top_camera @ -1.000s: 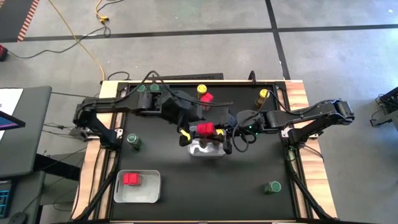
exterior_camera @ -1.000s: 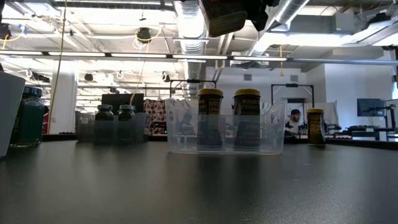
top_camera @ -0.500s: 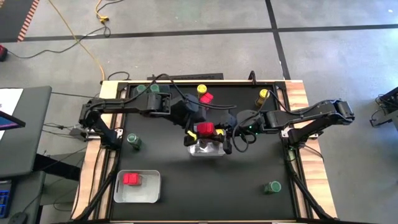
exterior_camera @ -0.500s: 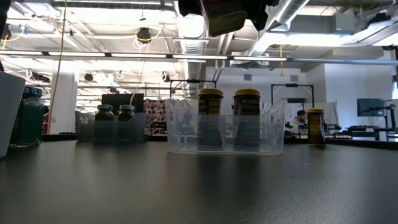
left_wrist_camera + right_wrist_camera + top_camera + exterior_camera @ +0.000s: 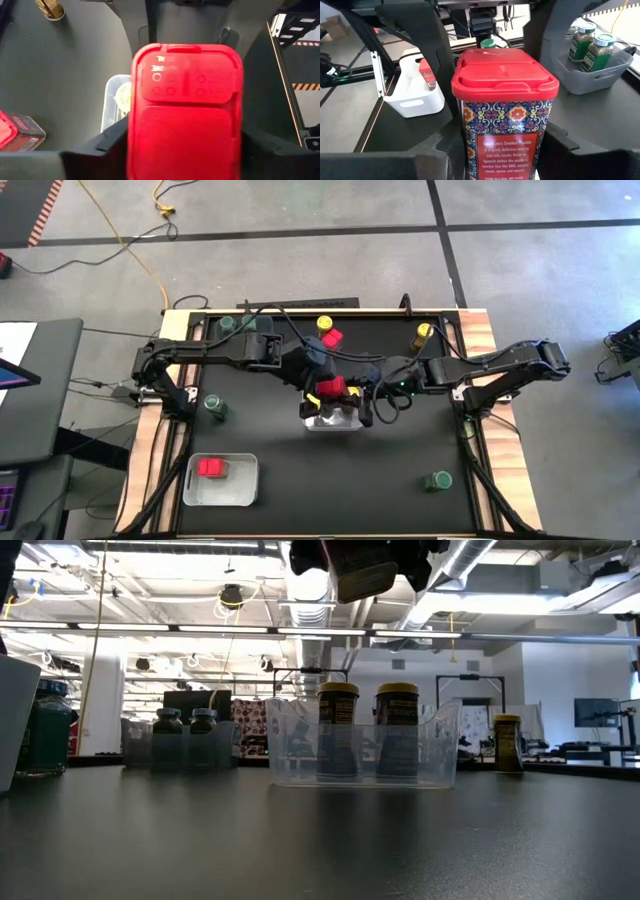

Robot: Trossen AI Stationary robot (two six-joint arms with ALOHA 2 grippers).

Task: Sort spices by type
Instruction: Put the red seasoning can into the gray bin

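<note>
Black worktop (image 5: pixel 400 470) with wood edges, on a grey concrete floor; open workshop with ceiling ducts behind. Red-topped paprika jar (image 5: pixel 333 387) held aloft above the clear bin (image 5: pixel 362 772) of yellow-lidded jars (image 5: pixel 338 728). Right hand (image 5: pixel 357 392) clamps its sides; left hand (image 5: pixel 322 387) brackets it from the opposite side, its contact unclear.

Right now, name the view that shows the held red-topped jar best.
Right wrist view: the red-topped jar shows lid and patterned label, clamped in the right gripper. Left wrist view shows only its lid; high view a small red patch; low view its dark underside.
</note>
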